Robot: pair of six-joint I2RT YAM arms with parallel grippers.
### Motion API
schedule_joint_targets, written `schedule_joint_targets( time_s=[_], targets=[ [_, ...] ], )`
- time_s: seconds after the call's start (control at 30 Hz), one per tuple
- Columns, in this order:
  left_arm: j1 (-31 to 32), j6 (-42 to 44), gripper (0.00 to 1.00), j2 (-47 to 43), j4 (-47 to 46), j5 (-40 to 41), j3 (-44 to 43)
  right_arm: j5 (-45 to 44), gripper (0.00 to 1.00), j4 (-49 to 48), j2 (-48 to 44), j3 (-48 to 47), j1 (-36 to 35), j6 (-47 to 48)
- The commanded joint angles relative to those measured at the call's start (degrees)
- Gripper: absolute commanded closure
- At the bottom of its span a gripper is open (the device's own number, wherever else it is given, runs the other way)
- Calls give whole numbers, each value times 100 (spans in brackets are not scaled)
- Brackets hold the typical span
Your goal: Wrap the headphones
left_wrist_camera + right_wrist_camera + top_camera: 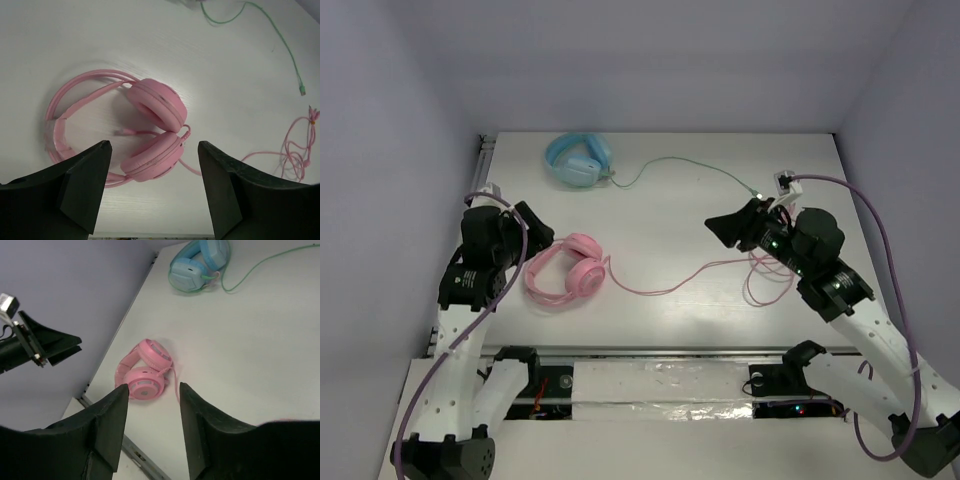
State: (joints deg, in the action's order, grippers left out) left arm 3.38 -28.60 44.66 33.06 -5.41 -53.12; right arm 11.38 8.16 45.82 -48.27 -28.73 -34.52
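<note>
While both tools hover above the desk (670,215) with nothing held, the pink headphones (568,268) lie flat at front-left, earcups side by side, headband arcing left. Left tool (153,146): fingers spread wide, directly over the headphones, not touching them. Right tool (153,386): fingers spread too, on the right half of the desk, well apart from the headphones. Pink cable (665,290) runs right from the earcups into a loose tangle (767,276) by the right arm. Blue headphones (580,160) at the far side, green cable (690,165) trailing right.
</note>
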Motion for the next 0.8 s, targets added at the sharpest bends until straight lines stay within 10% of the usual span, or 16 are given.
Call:
schedule_joint_targets(
  time_s=[0.0, 0.13, 0.3, 0.4, 0.53, 0.77],
  targets=[
    [-4, -137, 32, 217, 472, 347, -66, 172, 50, -289, -170, -16, -106, 16],
    [-4, -155, 45, 630, 1052, 575, -434, 496, 100, -359, -162, -7, -106, -28],
    [-4, -181, 86, 903, 1554, 1295, -480, 928, 100, -632, -240, 81, -106, -204],
    [-4, -286, 93, 1254, 1704, 1708, -261, 770, 100, -588, -276, 107, -106, -186],
    [-4, -400, 79, 1571, 1722, 1702, 38, 769, 96, -727, -267, 274, -106, -221],
    [-241, -234, 41, 2133, 1160, 1490, 504, 787, 59, -948, -311, 547, -106, -169]
  ],
)
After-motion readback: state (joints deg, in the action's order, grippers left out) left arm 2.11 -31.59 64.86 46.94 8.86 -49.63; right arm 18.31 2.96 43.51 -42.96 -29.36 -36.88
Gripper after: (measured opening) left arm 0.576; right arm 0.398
